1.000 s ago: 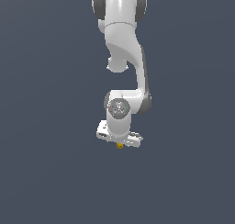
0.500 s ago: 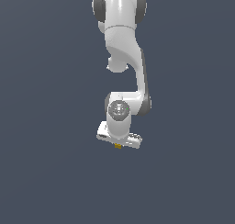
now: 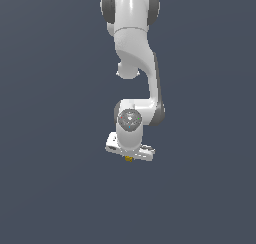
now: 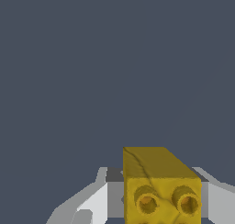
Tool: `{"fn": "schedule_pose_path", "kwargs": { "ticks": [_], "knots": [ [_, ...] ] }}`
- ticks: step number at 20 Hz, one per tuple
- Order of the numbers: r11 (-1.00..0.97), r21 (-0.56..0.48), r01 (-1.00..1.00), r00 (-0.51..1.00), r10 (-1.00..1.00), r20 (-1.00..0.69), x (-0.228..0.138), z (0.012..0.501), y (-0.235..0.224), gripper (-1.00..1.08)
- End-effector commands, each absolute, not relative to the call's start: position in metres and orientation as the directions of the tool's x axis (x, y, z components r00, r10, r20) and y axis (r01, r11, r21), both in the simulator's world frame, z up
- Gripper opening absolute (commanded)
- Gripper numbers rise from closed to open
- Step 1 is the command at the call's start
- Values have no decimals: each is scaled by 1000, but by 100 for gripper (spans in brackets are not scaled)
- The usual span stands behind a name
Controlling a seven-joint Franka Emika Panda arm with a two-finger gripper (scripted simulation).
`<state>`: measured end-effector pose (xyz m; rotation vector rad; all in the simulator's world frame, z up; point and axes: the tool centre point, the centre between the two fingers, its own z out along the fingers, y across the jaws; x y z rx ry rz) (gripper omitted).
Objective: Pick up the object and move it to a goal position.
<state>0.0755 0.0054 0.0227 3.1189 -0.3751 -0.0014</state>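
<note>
Flat slate-grey fills everything around my arm; I can make out no edge or seam in either view. From the exterior view I see the white arm hanging down from the top of the frame, bending at the elbow and ending in the wrist with its round flange facing the camera. Below that sits the gripper, its white crossbar tilted slightly, lower toward the exterior view's right.

Just under the crossbar a speck of yellow-orange pokes out: the block. It is too small there to read any detail. The wrist view gives me more. The block shows as a yellow brick with two round studs on the end facing the camera, sitting between the white fingers, one on each side of it. The fingers look closed against its sides, though the contact itself is cut off at the frame's edge, so I judge it as held rather than certain.
</note>
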Motion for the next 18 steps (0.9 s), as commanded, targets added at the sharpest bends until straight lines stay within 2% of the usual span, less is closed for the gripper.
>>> {"fn": "schedule_pose_path", "kwargs": {
  "ticks": [1, 10, 18],
  "knots": [
    [-972, 0, -237, 972, -237, 0, 74, 25, 7, -100],
    [-972, 0, -237, 972, -237, -1, 54, 46, 27, -100],
    [-972, 0, -237, 972, -237, -1, 16, 87, 66, -100]
  ]
}}
